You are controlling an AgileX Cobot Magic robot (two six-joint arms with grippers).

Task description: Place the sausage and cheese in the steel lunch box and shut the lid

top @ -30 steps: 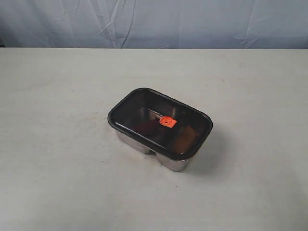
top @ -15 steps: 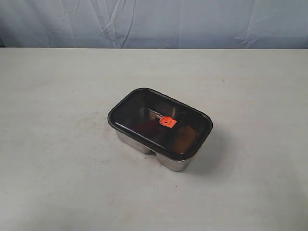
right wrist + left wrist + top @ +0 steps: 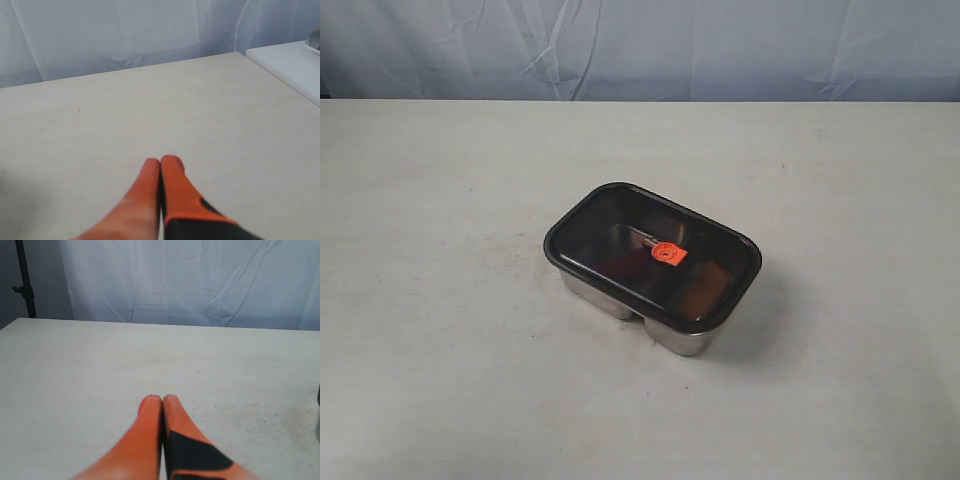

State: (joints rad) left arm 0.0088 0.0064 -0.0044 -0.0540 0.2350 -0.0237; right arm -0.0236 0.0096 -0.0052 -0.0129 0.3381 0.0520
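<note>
Pale tabletop (image 3: 440, 380) is carrying the steel lunch box (image 3: 672, 340), and the lid (image 3: 610, 225) is sitting level on it, covering the whole rim, with its orange valve tab (image 3: 667, 255) pointing up at the centre. Through the smoky plastic a dim reddish shade is showing in one compartment, probably the sausage (image 3: 623, 266), and a brownish-orange one in the other, probably the cheese (image 3: 706, 290); neither outline is coming through clearly. Judging from this, the packing and closing are looking finished.

The box is likely handling as a stiff, fairly light shell with smooth, slippery steel walls, so pinching the walls is risking a slide. The lid is looking rigid; a claw wanting to seat it would be pressing on the dark rim near a corner, not on the small tab.

The left gripper (image 3: 163, 399) is holding its orange fingers pressed together on nothing, and the right gripper (image 3: 160, 161) is doing the same. Ahead of each claw only bare table is lying; the box is sitting well apart from both, outside what their fingertips are facing. Beyond the left claw a wrinkled backdrop cloth (image 3: 200, 285) is hanging, with a dark stand (image 3: 22, 280) off to one side; beyond the right claw a white ledge (image 3: 285, 60) is adjoining the table.
</note>
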